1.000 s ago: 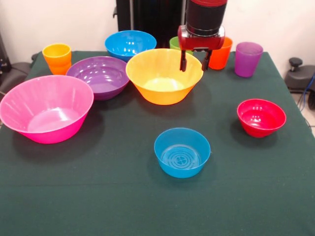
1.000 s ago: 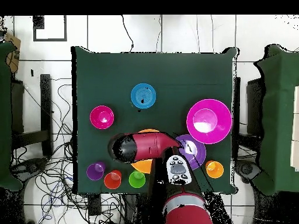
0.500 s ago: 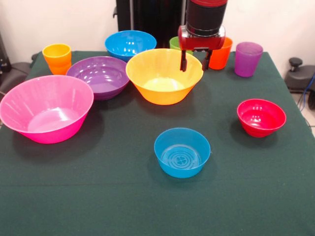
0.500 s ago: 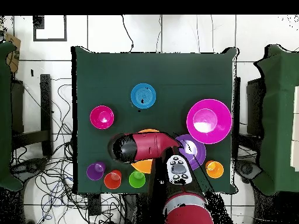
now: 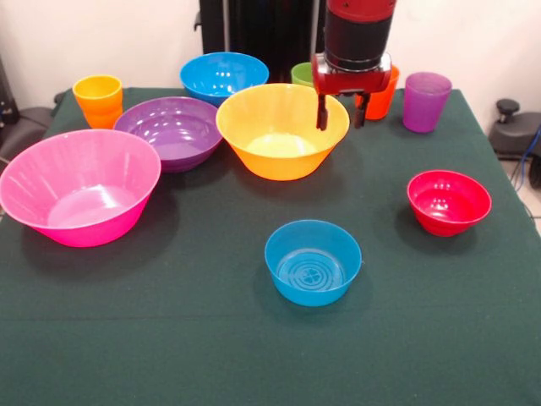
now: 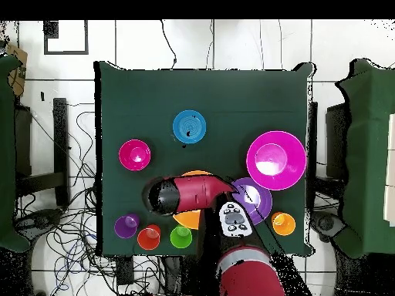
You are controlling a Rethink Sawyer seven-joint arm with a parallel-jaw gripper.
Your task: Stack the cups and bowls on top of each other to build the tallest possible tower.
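Observation:
My gripper (image 5: pixel 341 114) is open and empty, hanging over the right rim of the large orange bowl (image 5: pixel 281 131), with one finger over the bowl and one outside it. The red-orange cup (image 5: pixel 380 97), green cup (image 5: pixel 302 74) and purple cup (image 5: pixel 425 101) stand just behind it. The small light-blue bowl (image 5: pixel 313 260) sits alone near the front, and the small red bowl (image 5: pixel 448 201) is at the right. Every piece stands by itself. In the overhead view the arm (image 6: pixel 193 193) covers most of the orange bowl (image 6: pixel 187 219).
The large pink bowl (image 5: pixel 80 186), medium purple bowl (image 5: pixel 169 131), medium blue bowl (image 5: pixel 224 76) and yellow-orange cup (image 5: pixel 98 99) fill the left and back. The green cloth table (image 5: pixel 211 338) ends close behind the cups. Cables lie on the floor around it.
My gripper has shifted a little to the right and slightly down over the orange bowl's right rim. Nothing else moved.

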